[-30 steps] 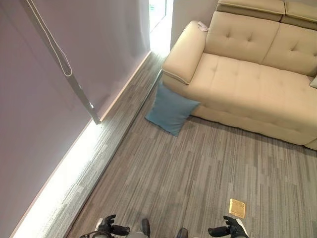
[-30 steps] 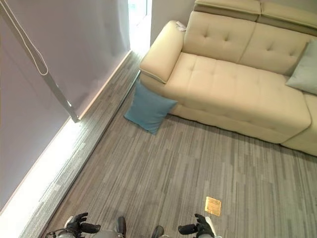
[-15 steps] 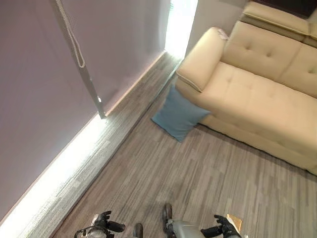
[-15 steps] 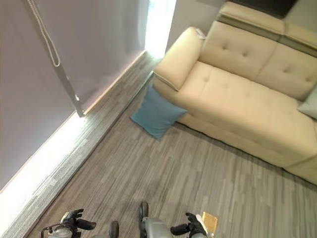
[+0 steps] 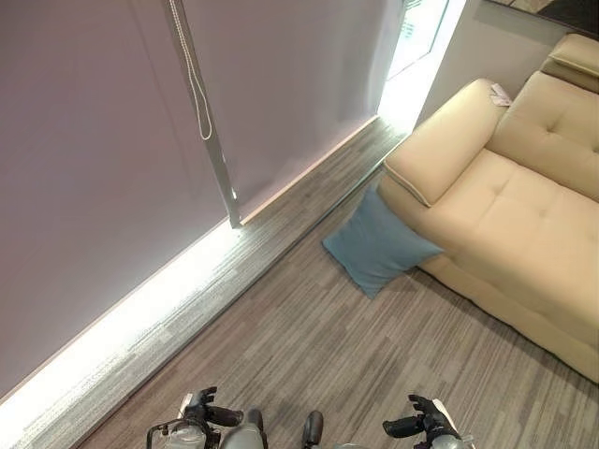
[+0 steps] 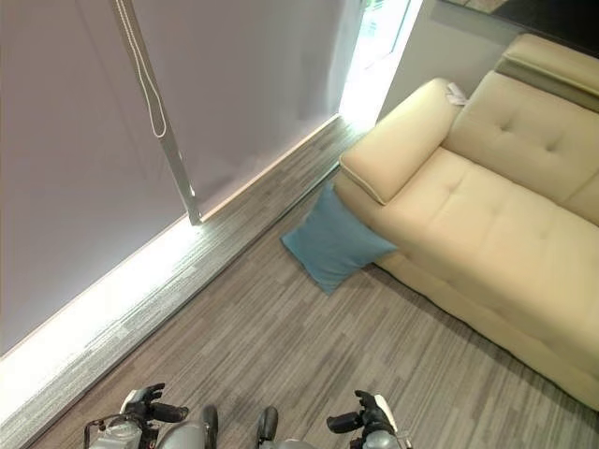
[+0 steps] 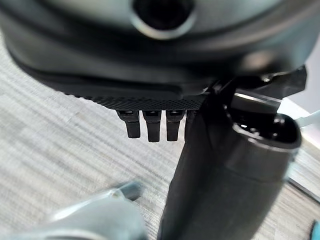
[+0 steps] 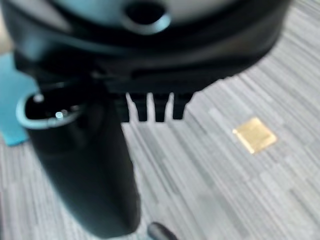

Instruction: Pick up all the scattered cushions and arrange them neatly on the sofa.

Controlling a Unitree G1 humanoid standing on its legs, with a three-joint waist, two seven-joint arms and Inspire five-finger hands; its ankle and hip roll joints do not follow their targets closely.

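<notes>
Left hand: dark left hand (image 5: pixel 199 412) sat low at the near edge of the head view, over the floor, fingers straight and relaxed, thumb (image 7: pixel 220 170) standing out; it held nothing.
Right hand: dark right hand (image 6: pixel 367 419) sat low at the near edge on the robot's right, fingers (image 8: pixel 150 107) straight in a row, thumb out to the side; empty as well.
Floor: grey striped carpet floor (image 5: pixel 309 355) ran from the hands up to the sofa and the wall.
Floor plate: small square brass-coloured floor plate (image 8: pixel 255 135) lay flat in the carpet, seen past the right hand's fingers.
Cushion: square blue fabric cushion (image 5: pixel 376 245) was on the floor, well apart from both hands, tilted and leaning against the outer face of the sofa's near armrest; its lower corner rested on the carpet.
Sofa: beige tufted leather sofa (image 6: pixel 487 215) stood on the robot's right, beyond the cushion, armrest end toward the wall.
Armrest item: small pale object (image 5: pixel 500 94) lay on top of the armrest's far end; too small to identify.
Wall: pale lilac roller blind (image 5: pixel 112 131) covered the left side, with a thin metal vertical bar (image 5: pixel 208 131) and a looped white bead cord (image 6: pixel 148 84) hanging beside it.
Light: bright strip of daylight (image 5: pixel 122 327) ran along the blind's foot.
</notes>
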